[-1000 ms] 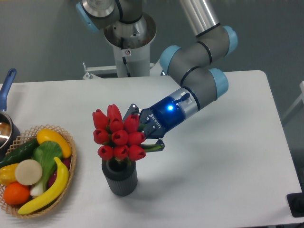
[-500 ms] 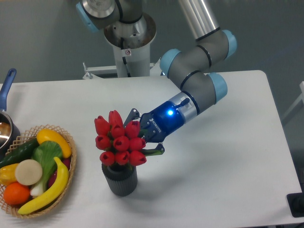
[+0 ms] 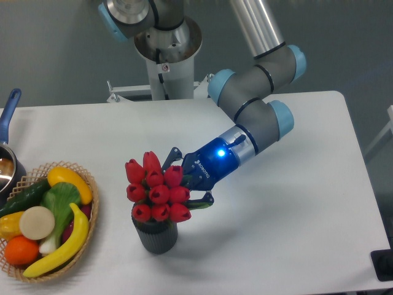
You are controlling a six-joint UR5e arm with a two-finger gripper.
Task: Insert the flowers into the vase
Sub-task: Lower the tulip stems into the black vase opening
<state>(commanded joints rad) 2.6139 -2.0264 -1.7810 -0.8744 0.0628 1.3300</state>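
Lowered since the earlier frames: the flowers, now sunk closer onto the vase, and the gripper, which has come down and slightly toward 3 o'clock with them.

Item 1, nearest the camera: wicker basket at the 8 o'clock corner of the table, holding toy produce, among it a yellow banana, an orange, a cream-coloured round piece and a green cucumber.

Item 2: vase, dark grey, ribbed, upright, at about 7 o'clock of the table's middle, well apart from the basket. Its mouth is hidden by the bunch.

Item 3: flowers, red tulip buds in a tight cluster, directly above the vase; the lowest buds rest at the rim. The stems are out of sight, so how deep they sit cannot be told.

Item 4: gripper, dark with a blue light on its body, at 3 o'clock of the bunch. Two fingers, one above and one below, are closed in against the rear of the bunch, gripping it.

Item 5: arm, grey with blue joint caps, rising toward 12 o'clock.

Item 6: pot with blue handle, at the 9 o'clock edge.
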